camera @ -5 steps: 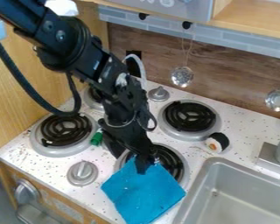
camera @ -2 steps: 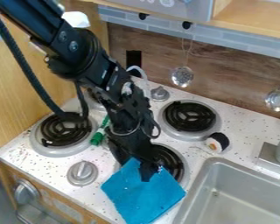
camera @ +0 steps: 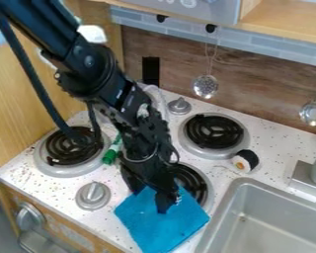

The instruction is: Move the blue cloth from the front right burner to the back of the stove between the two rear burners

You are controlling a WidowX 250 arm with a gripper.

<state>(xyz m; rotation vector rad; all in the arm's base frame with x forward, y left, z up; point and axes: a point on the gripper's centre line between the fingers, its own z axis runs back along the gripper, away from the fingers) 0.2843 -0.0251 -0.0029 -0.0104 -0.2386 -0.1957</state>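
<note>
End effector (camera: 164,203): at blue cloth (camera: 154,225); open, not holding it.
Cloth place: near bench (camera: 58,190) front edge, beside sink (camera: 269,217).

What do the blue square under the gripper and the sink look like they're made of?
The blue square looks like soft woven cloth, matte, with slightly uneven edges, though thin felt is possible. The sink appears to be brushed metal, probably stainless steel: even grey, with a dull sheen and rounded corners; grey-painted plastic can't be fully ruled out.
</note>
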